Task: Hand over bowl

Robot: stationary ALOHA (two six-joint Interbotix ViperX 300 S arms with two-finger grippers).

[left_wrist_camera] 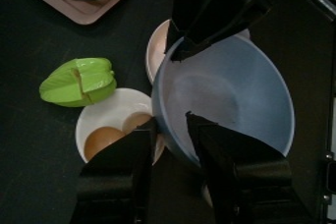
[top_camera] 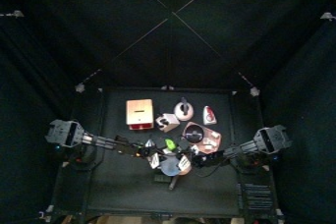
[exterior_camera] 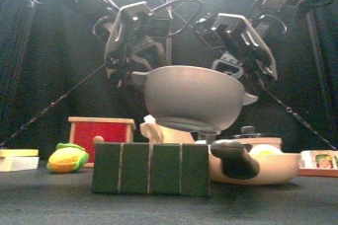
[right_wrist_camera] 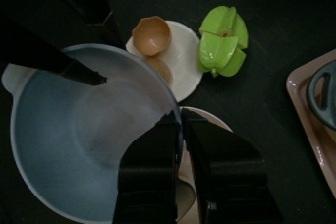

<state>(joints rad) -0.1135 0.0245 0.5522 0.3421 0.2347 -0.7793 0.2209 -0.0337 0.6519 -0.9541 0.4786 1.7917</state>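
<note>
Mid-handover: the bowl [exterior_camera: 196, 93] hangs above the table, rim pinched on one side — left gripper [left_wrist_camera: 183, 120] open at one edge, right gripper [right_wrist_camera: 178, 120] clamped on the opposite. Advice: one releases only once the other's hold is firm, bowl kept level. Hidden — the jaw pads' bite depth; the small clutter beneath blurs.

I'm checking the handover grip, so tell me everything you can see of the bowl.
The bowl is small, round and pale blue-grey with a smooth matte inside and a tabbed rim. It hangs in the air above the table's clutter, tilted. The left gripper is open at one side of its rim and the right gripper clamps the opposite side. It looks empty.
</note>
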